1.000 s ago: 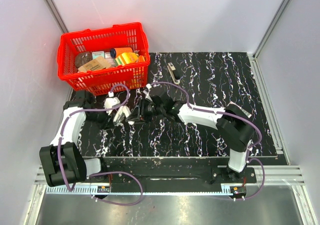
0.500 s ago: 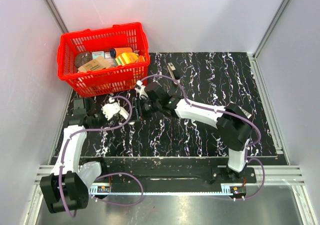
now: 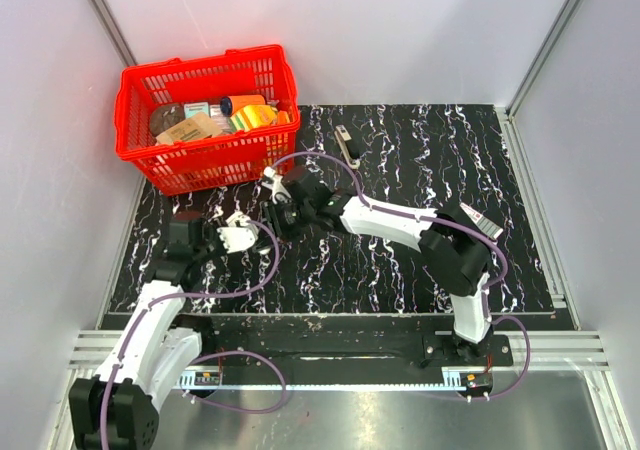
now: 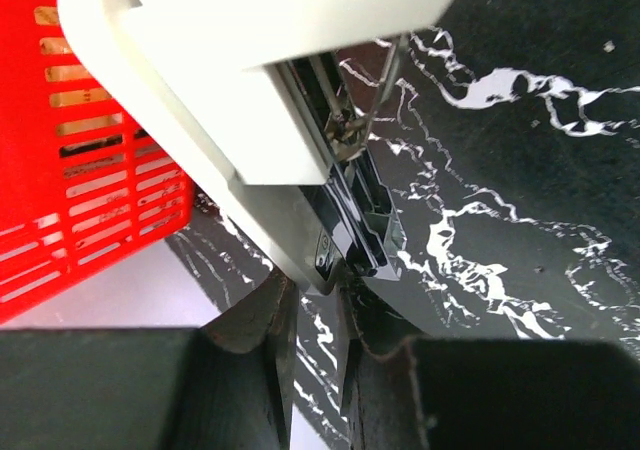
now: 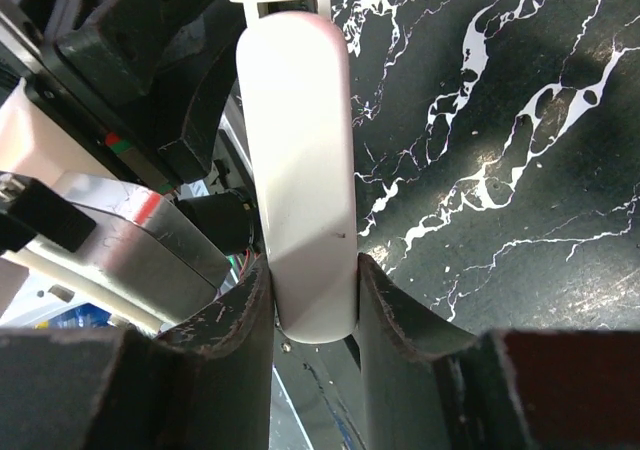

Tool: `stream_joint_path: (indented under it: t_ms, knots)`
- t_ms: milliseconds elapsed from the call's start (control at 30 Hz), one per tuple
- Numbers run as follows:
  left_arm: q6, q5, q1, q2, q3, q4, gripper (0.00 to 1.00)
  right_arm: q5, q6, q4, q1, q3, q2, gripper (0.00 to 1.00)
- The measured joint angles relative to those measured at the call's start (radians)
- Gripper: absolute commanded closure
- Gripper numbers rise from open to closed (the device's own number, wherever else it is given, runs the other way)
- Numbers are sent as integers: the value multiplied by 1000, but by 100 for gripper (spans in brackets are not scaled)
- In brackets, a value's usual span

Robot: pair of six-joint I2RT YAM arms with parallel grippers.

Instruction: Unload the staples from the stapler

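Observation:
A slim black bar with a pale end lies alone on the black marbled table behind both arms. My right gripper is shut on a white oblong stick, its pads pressing both sides near the rounded end. My left gripper pinches the lower corner of a white body between nearly closed fingertips. That body shows a chrome rail and a thin wire spring inside. The two grippers sit close together at mid-left, well short of the black bar.
A red plastic basket with several packets stands at the back left, just behind the grippers, and its wall shows in the left wrist view. Grey walls close in the table at left, back and right.
My left gripper has moved slightly left and toward the basket, carrying its white piece. My right gripper has sunk slightly with the white stick.

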Motion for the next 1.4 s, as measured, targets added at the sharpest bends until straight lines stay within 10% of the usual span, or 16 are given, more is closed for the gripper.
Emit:
stream_joint_path:
  t_ms: [667, 933, 1067, 1400]
  knots:
    - [225, -124, -62, -58, -124, 213, 96, 115, -87, -11, -6, 2, 27, 100]
    - [-58, 12, -113, 53, 153, -66, 65, 135, -26, 14, -6, 24, 31, 100]
    - [-232, 95, -114, 79, 283, -175, 24, 182, -38, -27, -5, 98, 52, 100]
    - [-637, 249, 22, 84, 570, -280, 14, 448, -120, -306, 34, 254, 161, 100]
